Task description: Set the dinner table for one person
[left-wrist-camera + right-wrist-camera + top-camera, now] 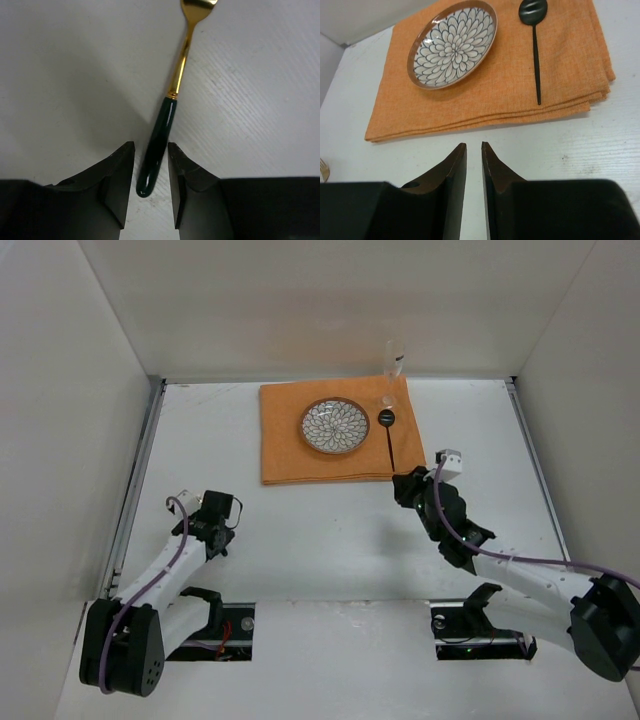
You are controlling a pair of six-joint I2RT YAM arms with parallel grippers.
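Note:
A fork with a gold head and a dark green handle (159,145) lies on the white dinner table (330,540). My left gripper (151,146) is open and straddles the end of the handle, with a small gap on each side. In the top view the left gripper (218,516) is at the near left and hides the fork. My right gripper (474,145) is empty, its jaws nearly together with only a thin slit, just in front of the orange mat (495,95). The mat carries a flower-patterned plate (452,44) and a black spoon (536,50).
In the top view the mat (290,455) lies at the far centre with the plate (334,426) and the spoon (388,435) on it. A clear glass (392,365) stands at its far right corner. My right gripper (405,485) is at the mat's near right corner. White walls enclose the table.

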